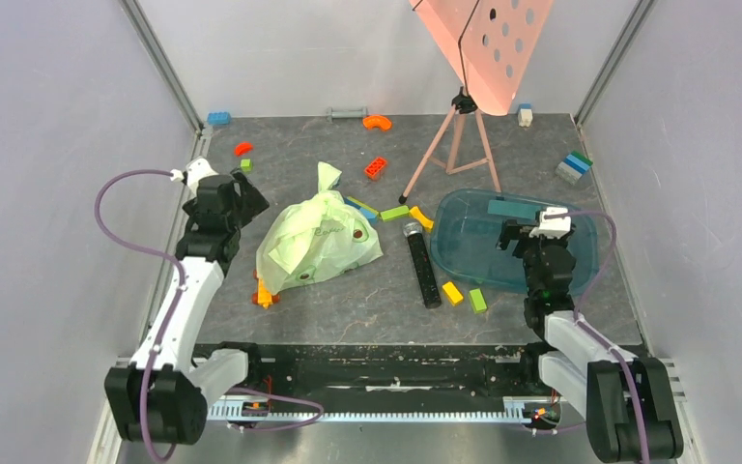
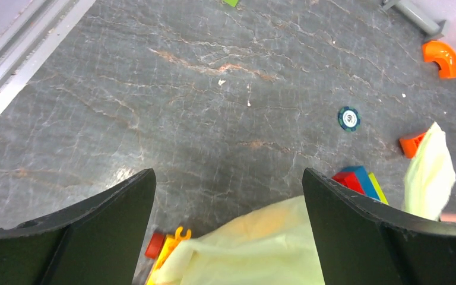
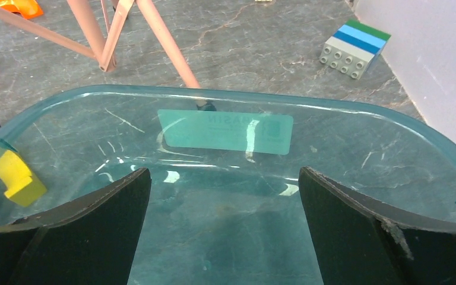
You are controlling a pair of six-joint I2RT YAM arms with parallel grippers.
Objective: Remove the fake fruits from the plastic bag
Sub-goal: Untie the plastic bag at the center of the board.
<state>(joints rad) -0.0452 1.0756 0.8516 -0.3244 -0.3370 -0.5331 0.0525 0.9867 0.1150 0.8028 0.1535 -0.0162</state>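
Note:
The pale-green plastic bag lies crumpled left of the table's middle, its knotted top pointing away. The fake fruits are hidden inside it; only a faint orange tint shows through the film. My left gripper hovers at the bag's left edge, open, and in the left wrist view the bag's near part sits low between the spread fingers of the left gripper, untouched. My right gripper is open over the teal tray, with only the tray floor between the fingers of the right gripper.
A pink tripod with a perforated panel stands at the back. A black cylinder lies between bag and tray. Loose bricks are scattered about, with a stacked brick at the right. An orange-yellow toy lies by the bag's near corner.

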